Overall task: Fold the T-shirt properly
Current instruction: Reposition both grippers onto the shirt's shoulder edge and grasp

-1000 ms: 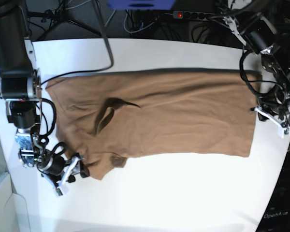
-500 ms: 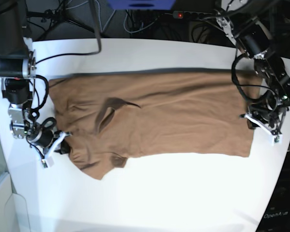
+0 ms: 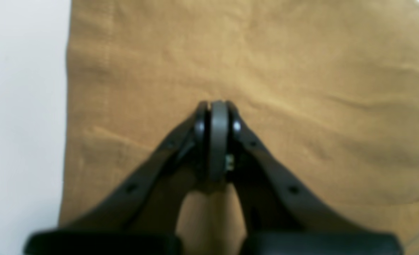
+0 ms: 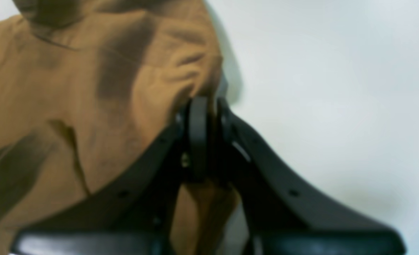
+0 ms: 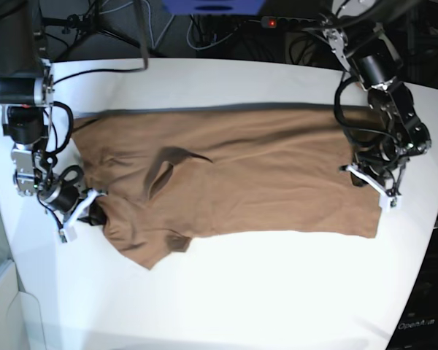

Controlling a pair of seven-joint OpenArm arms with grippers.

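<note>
The tan T-shirt (image 5: 263, 175) lies spread flat across the white table (image 5: 277, 292), collar end toward the view's left. My right gripper (image 5: 87, 211) is at the shirt's near-left sleeve edge. In the right wrist view its jaws (image 4: 206, 101) are shut on a bunched-up fold of the T-shirt (image 4: 71, 88). My left gripper (image 5: 366, 177) sits on the cloth just inside the right-hand edge. Seen from the left wrist, the left gripper (image 3: 214, 104) has its jaws pressed together on the T-shirt (image 3: 301, 71), and creases run out from the tips.
A black cable (image 5: 124, 71) crosses the table's back left corner. Behind the table are a power strip (image 5: 277, 22) with a red light and tangled cables. The table's curved right edge (image 5: 436, 219) runs close to the left arm.
Both grippers moved onto the shirt and closed. The right one came up from the near-left corner to the sleeve edge; the left one slid from beyond the right edge onto the cloth.
</note>
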